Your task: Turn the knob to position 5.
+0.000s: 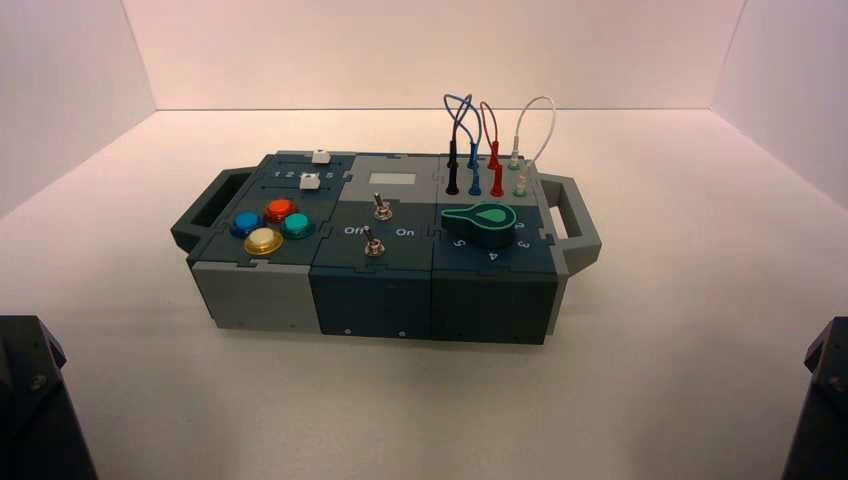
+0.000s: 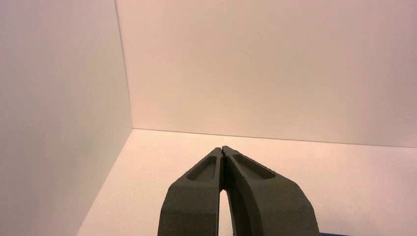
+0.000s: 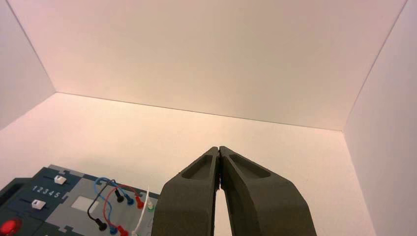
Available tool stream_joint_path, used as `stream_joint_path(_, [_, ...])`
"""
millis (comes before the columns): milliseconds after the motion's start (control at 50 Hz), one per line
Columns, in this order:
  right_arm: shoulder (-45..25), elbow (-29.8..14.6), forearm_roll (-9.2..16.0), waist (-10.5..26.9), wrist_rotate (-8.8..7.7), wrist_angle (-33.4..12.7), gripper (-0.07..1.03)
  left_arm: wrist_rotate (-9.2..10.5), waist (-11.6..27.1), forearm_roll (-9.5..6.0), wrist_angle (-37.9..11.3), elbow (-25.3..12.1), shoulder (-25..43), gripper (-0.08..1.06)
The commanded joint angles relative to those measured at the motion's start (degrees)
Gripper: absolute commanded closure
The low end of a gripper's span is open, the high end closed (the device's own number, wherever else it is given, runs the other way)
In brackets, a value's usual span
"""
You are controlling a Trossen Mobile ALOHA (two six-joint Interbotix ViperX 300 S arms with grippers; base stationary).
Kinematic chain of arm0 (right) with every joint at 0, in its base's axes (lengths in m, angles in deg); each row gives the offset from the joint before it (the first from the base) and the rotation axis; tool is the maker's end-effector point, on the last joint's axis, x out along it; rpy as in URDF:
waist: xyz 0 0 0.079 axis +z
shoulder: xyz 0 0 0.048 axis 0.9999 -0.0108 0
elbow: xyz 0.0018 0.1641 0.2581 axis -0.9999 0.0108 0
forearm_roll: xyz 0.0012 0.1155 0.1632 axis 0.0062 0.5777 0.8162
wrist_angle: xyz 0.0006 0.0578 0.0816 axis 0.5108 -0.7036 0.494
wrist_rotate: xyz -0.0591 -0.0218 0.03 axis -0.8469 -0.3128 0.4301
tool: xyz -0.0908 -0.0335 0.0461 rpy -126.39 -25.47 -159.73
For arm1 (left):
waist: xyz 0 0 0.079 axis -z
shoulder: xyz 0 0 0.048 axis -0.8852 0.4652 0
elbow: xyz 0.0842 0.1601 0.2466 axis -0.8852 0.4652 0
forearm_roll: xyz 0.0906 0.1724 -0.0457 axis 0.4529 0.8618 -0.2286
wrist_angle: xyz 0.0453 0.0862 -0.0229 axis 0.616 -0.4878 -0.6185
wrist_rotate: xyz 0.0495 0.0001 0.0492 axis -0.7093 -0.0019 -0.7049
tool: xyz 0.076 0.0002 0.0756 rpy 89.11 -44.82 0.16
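1. Your left gripper (image 2: 222,147) waits at the near left, well apart from the box (image 1: 375,298), its fingers together.
2. Your right gripper (image 3: 219,147) waits at the near right, also apart from the box, fingers together.
3. Before you, the teal knob (image 1: 483,222), topped in bright green, sits on the box's near right section, beside an arc of white digits (image 1: 492,256) and touched by neither gripper.
4. Behind the knob, blue, black, red and white wires (image 1: 491,121) loop above the box's far right panel.
5. Two metal switches (image 1: 374,243) stand at the box's middle, left of the knob.
6. On your left, red, blue, green and yellow buttons (image 1: 263,240) cluster in front of two white sliders (image 1: 310,182); a row reading 1 2 3 4 5 runs between the sliders.
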Motion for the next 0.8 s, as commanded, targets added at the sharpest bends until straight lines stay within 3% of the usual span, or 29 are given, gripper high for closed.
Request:
stream_joint_path(20, [-0.35, -1.49, 0.09, 0.09, 0.0, 0.26, 0.98, 0.09, -0.18, 0.0, 0.18, -1.14, 0.62, 1.01])
stream_joint_path(540, [-1.05, -1.32, 0.53, 0.62, 0.18, -0.26, 0.98, 0.0, 1.49, 0.0, -2.64, -1.76, 4.13, 1.01])
stream_joint_path(800, [-7.82, -2.99, 0.62, 2.55, 0.18, -4.04, 0.98, 0.0, 7.12, -0.09, -8.0, -4.22, 11.07, 1.01])
